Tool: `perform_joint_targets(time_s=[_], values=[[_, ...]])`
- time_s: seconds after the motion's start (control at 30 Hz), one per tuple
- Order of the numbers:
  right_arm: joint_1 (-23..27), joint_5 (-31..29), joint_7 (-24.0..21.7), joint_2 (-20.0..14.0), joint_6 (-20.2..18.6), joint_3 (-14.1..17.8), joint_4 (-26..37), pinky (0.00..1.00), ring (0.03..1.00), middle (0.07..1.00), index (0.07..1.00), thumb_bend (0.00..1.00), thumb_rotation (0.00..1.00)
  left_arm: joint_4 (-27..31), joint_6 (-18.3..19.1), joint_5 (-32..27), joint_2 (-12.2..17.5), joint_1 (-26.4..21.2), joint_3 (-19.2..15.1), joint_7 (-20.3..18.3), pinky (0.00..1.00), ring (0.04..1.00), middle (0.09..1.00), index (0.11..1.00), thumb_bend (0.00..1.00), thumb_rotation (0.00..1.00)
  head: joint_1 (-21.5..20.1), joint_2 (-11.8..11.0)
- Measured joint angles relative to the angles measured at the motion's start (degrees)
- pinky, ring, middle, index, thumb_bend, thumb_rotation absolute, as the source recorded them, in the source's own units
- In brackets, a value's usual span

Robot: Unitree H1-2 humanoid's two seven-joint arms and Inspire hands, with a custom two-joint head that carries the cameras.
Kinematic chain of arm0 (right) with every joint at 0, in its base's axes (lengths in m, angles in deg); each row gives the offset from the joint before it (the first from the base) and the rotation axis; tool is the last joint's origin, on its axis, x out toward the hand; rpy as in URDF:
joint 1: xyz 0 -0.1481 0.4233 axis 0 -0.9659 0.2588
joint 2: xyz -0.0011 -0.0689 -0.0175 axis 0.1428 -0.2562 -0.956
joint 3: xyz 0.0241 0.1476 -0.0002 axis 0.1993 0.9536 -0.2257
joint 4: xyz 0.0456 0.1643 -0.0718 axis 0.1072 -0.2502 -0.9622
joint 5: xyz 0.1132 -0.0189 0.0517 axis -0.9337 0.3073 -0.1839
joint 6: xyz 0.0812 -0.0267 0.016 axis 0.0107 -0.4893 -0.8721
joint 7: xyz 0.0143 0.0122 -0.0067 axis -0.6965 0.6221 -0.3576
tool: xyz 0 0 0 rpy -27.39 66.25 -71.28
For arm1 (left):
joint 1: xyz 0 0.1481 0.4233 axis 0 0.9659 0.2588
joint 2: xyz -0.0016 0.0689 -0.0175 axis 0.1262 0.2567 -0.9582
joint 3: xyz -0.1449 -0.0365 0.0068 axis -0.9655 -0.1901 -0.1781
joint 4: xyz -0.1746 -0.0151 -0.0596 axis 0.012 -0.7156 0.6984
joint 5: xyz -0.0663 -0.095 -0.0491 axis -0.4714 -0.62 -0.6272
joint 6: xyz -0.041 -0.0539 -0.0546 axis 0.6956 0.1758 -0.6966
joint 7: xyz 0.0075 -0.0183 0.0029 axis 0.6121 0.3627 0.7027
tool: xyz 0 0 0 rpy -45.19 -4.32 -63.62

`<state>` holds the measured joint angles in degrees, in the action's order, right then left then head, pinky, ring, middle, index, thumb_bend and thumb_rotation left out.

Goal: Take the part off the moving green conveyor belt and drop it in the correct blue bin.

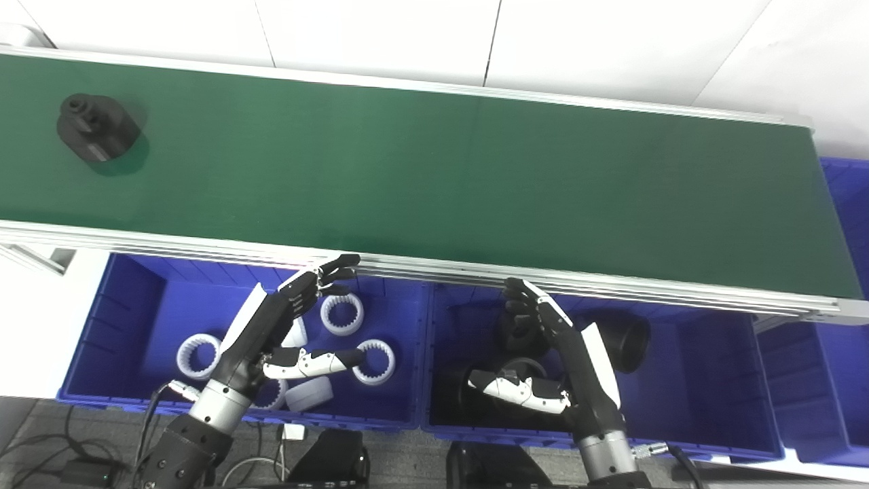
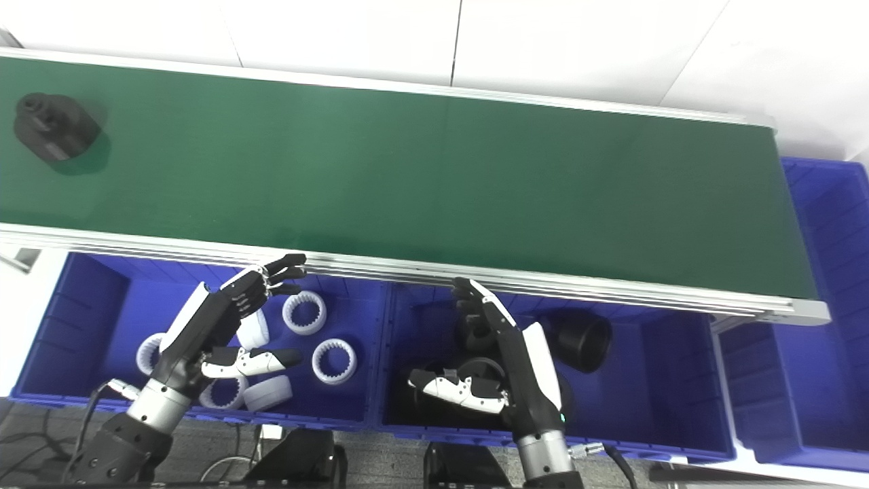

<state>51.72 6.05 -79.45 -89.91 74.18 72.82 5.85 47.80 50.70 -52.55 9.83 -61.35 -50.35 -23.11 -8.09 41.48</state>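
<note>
1. White wall panels point(image 1: 380, 34) close off the far side of the scene, and grey floor with cables point(image 1: 41, 448) shows at the near edge under the arms.
2. Nearest the camera, the left hand point(image 1: 271, 333) hovers over the left blue bin point(image 1: 129, 285), holding nothing, its fingers spread and reaching toward the belt's rail, thumb stretched sideways.
3. That bin holds white toothed rings point(image 1: 342, 314) and a white round cap point(image 1: 309, 394), lying loose on its floor.
4. The right hand point(image 1: 550, 360) hangs over the middle blue bin point(image 1: 713, 380), also empty and spread wide, with the fingers pointing up toward the rail and the thumb out to the left.
5. Black cylindrical parts point(image 1: 621, 343) lie in this middle bin, partly hidden behind the hand.
6. A further blue bin point(image 1: 848, 285) sits at the right end, only partly in view.
7. Beyond the bins, a silver rail point(image 1: 421, 268) edges the green conveyor belt point(image 1: 434, 176).
8. The black part point(image 1: 98, 127) sits on the belt at its far left, well apart from both hands.
</note>
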Motion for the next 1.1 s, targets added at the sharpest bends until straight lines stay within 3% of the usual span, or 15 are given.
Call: perform_joint_targets(time_s=[1.1], values=[[0.0,-0.2,0.0,0.0,0.0,0.0,0.0,0.74,0.793,0.825,0.850,0.82,0.31,0.0,-0.3,1.2,0.1,-0.1,0.0,0.0,0.77,0.852,0.886,0.825,0.79,0.28,-0.1,0.0]])
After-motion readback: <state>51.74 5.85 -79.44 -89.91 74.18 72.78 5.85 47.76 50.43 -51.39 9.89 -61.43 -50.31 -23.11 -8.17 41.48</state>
